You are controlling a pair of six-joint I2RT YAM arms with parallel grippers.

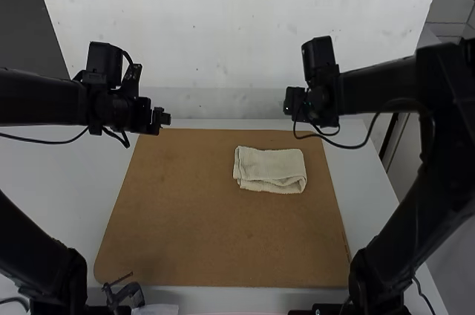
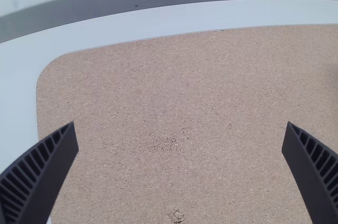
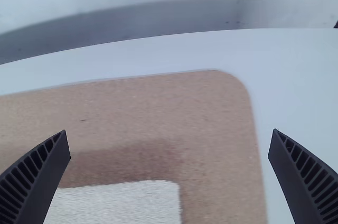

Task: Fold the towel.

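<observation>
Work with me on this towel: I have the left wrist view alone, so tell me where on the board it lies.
Observer: The towel is right of the middle of the board, nearer the far edge.

Operator: Describe its shape.

Observer: It lies folded in layers, roughly a rectangle.

Operator: Now give me the state of the right pincer.

Observer: The right pincer is wide open.

The high view is rather dim, the wrist views brighter; soft shadow lies on board (image 3: 216, 113) beside towel (image 3: 119, 205).
</observation>
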